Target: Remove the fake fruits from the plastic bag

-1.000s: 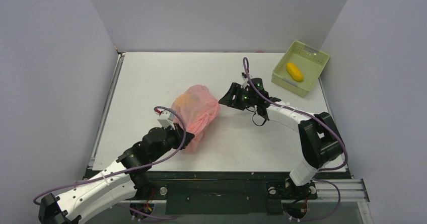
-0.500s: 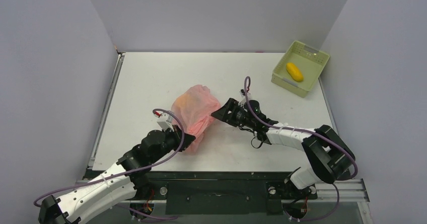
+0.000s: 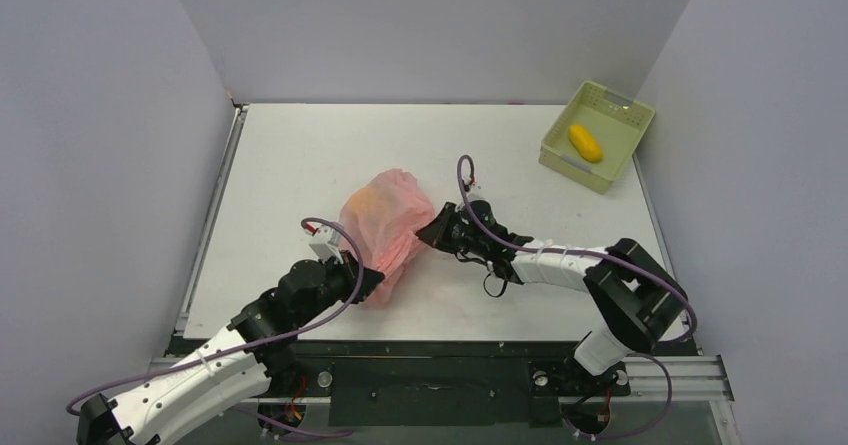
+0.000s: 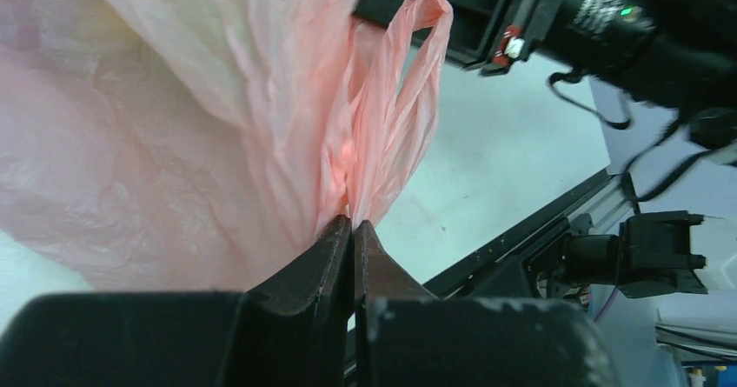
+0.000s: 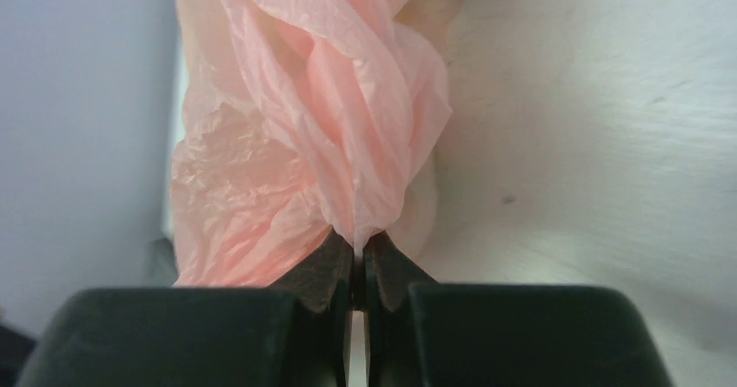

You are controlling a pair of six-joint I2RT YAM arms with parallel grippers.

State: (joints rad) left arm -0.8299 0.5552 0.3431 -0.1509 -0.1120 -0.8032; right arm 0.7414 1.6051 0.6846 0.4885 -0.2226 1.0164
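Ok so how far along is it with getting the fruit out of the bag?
One yellow-orange fruit lies in the green basket, so that much looks done. In hand: the left gripper and right gripper are each shut on the pink bag. Remaining: the bag bulges, an orange shape showing through, so fruit is likely inside.

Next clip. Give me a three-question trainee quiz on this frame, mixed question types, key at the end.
1. True or false: the left tool is pinching the plastic bag.
2. What lies in the green basket?
3. The right tool is: A) open above the basket; B) shut on the bag; C) holding a fruit.
Key: 1 true; 2 one yellow-orange fruit; 3 B.
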